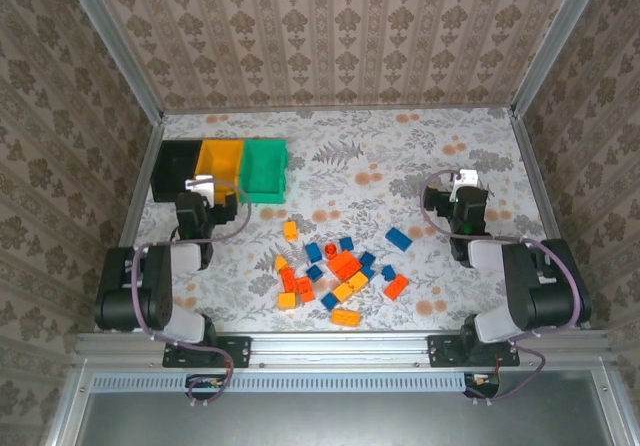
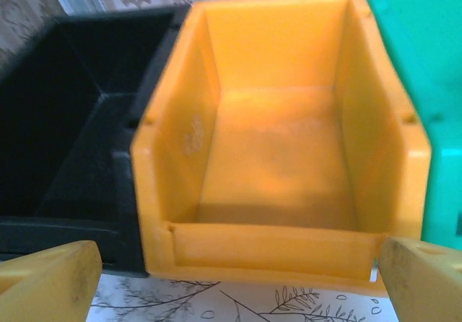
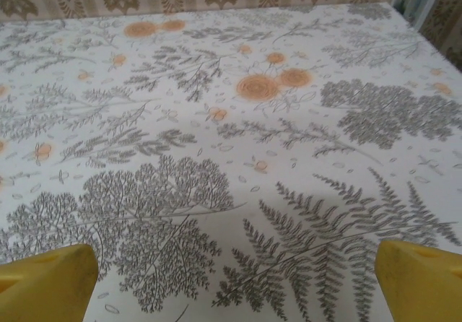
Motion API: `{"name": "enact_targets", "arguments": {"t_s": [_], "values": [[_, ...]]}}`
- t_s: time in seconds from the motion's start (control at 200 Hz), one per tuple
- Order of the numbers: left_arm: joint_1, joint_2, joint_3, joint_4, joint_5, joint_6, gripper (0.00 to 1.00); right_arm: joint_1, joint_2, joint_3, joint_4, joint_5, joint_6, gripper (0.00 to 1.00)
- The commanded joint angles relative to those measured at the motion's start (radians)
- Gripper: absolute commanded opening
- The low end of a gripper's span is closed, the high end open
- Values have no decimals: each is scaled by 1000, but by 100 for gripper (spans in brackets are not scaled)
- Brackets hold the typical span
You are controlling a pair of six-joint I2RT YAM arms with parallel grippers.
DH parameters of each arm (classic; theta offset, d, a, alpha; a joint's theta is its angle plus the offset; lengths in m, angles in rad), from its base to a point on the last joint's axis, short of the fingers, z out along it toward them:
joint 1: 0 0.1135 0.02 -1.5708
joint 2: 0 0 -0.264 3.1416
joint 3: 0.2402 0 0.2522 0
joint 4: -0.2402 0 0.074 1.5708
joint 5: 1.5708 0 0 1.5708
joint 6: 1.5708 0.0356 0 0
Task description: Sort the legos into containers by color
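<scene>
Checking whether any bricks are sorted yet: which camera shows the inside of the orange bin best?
The left wrist view: the orange bin is close, facing the camera, its floor and walls visible, nothing inside. The top view shows it small, in the row's middle. The right wrist camera faces the patterned table.

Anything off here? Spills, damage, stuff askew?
Nothing stands out. The legos lie loose mid-table, unsorted; one blue brick sits slightly apart to the right. The containers stand upright in a row; the orange bin looks empty.
</scene>
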Motion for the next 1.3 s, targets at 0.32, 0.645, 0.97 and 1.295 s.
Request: {"name": "enact_targets", "arguments": {"t_s": [0.32,0.645,0.97,1.295], "values": [[-6,-381,117,-161,-217,-390,100,227,-76,388,-516,378,273,100],[152,-420,199,-423,90,-862,100,208,110,529,-660,-122,626,100],[37,26,697,-1053,161,-487,84,281,194,627,-846,-112,525,100],[-138,310,911,-1133,-49,-341,81,282,154,605,-864,-127,498,100]]}}
